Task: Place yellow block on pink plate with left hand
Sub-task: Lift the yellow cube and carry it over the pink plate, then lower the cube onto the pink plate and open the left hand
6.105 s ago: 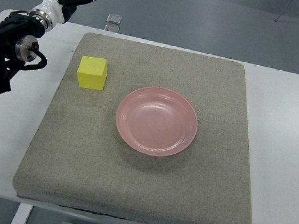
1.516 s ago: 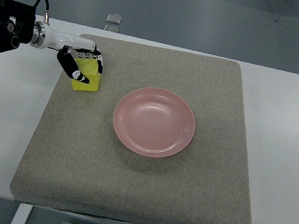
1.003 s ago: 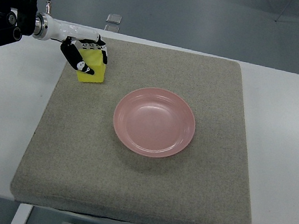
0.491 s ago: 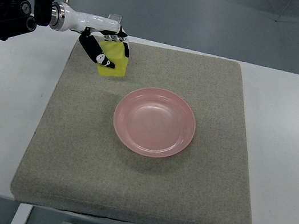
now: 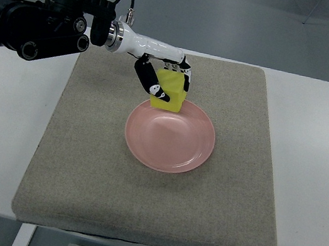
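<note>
My left hand (image 5: pixel 162 81) is curled down over the small bright-yellow cube block (image 5: pixel 168 93), thumb on its near-left face and the other fingers (image 5: pixel 178 69) hooked over the top and far side, so the block is pinched between them. The block hangs above the far-left rim of the shallow round pink plate (image 5: pixel 173 144), which sits roughly mid-way across the grey felt-like square mat (image 5: pixel 81 159) on the white table (image 5: pixel 318 156). I cannot tell for certain whether the block's lower edge clears the rim or brushes it. My right hand is out of sight.

I judge the block to be light and stiff: its faces look flat, its edges keep their shape under my grip, and nothing sags. Its surface looks matt rather than glossy, so I expect little slipping, though the cube sits a little tilted in my hand, which suggests the hold is not square. Opposite flat faces are the sensible places to take it, as I have it now.

The plate looks smooth and glossy with a sloped wall, so a block set down on the rim could slide or tip; the flat centre is safer.
</note>
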Controlling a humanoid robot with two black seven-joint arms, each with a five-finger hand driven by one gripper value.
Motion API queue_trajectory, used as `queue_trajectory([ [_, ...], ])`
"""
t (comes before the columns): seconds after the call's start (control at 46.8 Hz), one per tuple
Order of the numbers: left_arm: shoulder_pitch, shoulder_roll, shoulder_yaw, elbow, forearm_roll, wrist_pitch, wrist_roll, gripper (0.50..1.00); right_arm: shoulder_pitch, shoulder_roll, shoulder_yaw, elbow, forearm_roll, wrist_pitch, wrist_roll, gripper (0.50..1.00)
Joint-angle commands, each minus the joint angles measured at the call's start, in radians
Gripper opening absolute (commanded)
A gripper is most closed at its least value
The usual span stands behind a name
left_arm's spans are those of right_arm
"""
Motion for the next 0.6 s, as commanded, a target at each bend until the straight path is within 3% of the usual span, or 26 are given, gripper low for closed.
queue_trajectory([
  [0.0,0.001,-0.019,0.002,-0.006,0.011,0.000,0.000,0.500,0.000,0.000,0.000,0.000,0.000,0.001,0.000,0.924],
  [0.576,0.029,-0.074,0.009,-0.033,0.177,0.003,0.000,0.500,0.000,0.000,0.000,0.000,0.000,0.001,0.000,0.924],
])
